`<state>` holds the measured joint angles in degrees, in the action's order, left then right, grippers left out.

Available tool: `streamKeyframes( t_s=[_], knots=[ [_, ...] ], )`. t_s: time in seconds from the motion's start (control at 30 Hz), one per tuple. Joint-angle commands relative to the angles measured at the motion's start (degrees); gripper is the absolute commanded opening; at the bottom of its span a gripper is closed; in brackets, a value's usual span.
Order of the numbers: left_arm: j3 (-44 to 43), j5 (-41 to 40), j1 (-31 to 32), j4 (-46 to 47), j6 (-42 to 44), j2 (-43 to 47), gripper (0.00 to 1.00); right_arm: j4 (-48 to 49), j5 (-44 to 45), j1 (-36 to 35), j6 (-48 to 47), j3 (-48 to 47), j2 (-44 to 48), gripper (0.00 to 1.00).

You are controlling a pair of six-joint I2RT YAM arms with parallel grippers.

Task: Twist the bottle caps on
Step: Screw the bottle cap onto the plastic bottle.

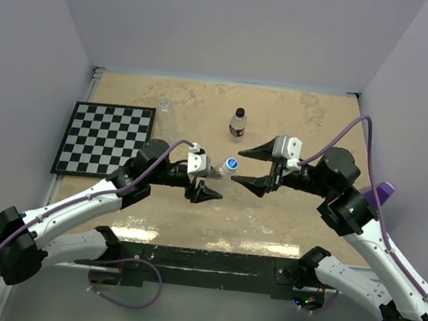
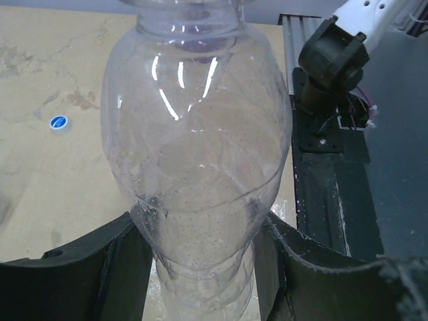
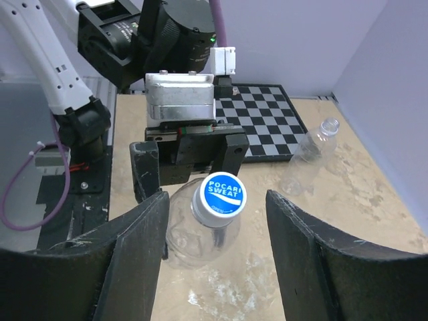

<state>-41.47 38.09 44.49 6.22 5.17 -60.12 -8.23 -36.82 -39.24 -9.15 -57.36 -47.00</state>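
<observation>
Bottle (image 2: 200, 167) w/ blue cap (image 3: 219, 196) on, clamped in L tool (image 2: 200, 267); R tool (image 3: 217, 257) open astride cap.

We see a plain, pale lavender back wall (image 1: 227, 25) and matching left (image 1: 25, 74) and right (image 1: 425, 97) side walls closing in a table (image 1: 316, 125), whose sandy beige top is mottled with lighter worn patches. On its far left lies a black-and-white checkerboard mat (image 1: 106, 139), flat, with a metal rail (image 1: 92, 77) running along the table's left edge just beside it. At the near edge sits a dark base plate (image 1: 212, 260), and the light is soft and even, leaving only faint shadows.
</observation>
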Motion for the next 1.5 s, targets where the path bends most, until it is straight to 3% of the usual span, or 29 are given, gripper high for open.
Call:
streamKeyframes(
  t_s=[0.0, 0.37, 0.53, 0.8, 0.93, 1.23, 1.4, 1.47],
  knots=[
    [-1.15, 8.93, -0.63, 3.71, 1.51, 0.26, 0.00, 0.76, -9.84, 3.03, -3.07, -3.02, -1.33, 0.61],
    [-1.86, 11.66, -0.63, 5.47, 1.95, -1.23, 0.00, 2.25, -20.66, 5.41, -1.49, -4.78, -5.20, 0.53],
    [-2.73, 11.75, -0.63, 4.77, 2.65, -1.49, 0.00, 3.66, -21.98, 5.41, 0.44, -4.77, -6.43, 0.43],
    [-3.96, 9.39, -0.63, 4.07, 3.36, -1.32, 0.00, 2.60, -19.80, 5.41, 2.02, -5.04, -8.10, 0.00],
    [-5.02, -2.97, 0.85, 2.84, 2.83, -0.44, 0.00, 1.56, -11.72, 5.41, 4.66, -5.13, -8.54, 0.00],
    [-8.97, -49.99, 15.27, 3.44, 0.64, -2.19, 0.00, 2.78, 14.73, 5.14, 16.26, -2.05, -9.33, 0.00],
    [-12.66, -70.13, 21.59, 5.12, -2.36, -6.67, 0.00, 1.99, 28.01, 2.25, 21.18, -1.26, -10.04, 0.00],
    [-13.89, -74.20, 22.92, 6.08, -2.62, -8.17, 0.00, 3.21, 31.26, 1.54, 23.64, 0.14, -9.78, 0.00]
  ],
)
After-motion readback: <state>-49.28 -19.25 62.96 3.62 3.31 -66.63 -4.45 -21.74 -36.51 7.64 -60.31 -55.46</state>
